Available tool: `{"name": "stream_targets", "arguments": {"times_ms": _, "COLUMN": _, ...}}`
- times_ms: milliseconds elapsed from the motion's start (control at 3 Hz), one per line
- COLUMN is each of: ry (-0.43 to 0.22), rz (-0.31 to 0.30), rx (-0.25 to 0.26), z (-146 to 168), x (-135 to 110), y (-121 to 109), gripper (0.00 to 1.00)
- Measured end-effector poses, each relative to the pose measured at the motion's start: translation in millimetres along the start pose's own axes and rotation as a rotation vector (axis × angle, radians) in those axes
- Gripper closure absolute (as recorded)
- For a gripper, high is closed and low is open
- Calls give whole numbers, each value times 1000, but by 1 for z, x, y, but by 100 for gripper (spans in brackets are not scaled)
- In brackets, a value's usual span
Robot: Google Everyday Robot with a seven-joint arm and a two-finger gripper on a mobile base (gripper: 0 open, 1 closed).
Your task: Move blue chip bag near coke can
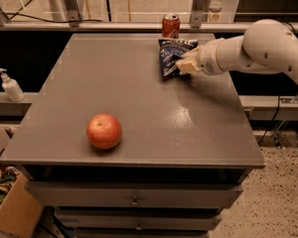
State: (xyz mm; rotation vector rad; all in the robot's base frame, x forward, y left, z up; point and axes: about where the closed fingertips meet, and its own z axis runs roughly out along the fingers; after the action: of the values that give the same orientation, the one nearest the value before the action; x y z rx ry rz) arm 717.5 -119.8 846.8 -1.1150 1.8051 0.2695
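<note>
The blue chip bag (171,56) is a crinkled dark-blue foil bag with white lettering, at the far right part of the grey table (139,113). The red coke can (171,26) stands upright at the table's far edge, just behind the bag. My gripper (185,63) reaches in from the right on a white arm (258,48) and is opening at the bag's right side. The bag's lower edge is at or just above the tabletop; I cannot tell which.
A red apple (104,131) sits near the table's front left. A white pump bottle (11,86) stands on a ledge to the left. A cardboard box (15,212) is on the floor at the lower left. Drawers are under the tabletop.
</note>
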Motion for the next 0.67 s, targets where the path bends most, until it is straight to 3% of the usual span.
{"name": "stream_targets", "arguments": {"times_ms": 333, "ry": -24, "rz": -21, "rx": -23, "z": -5, "x": -9, "y": 1, "gripper": 14}}
{"name": "stream_targets", "arguments": {"times_ms": 667, "ry": -64, "rz": -33, "rx": -39, "z": -13, "x": -18, "y": 3, "gripper": 0}}
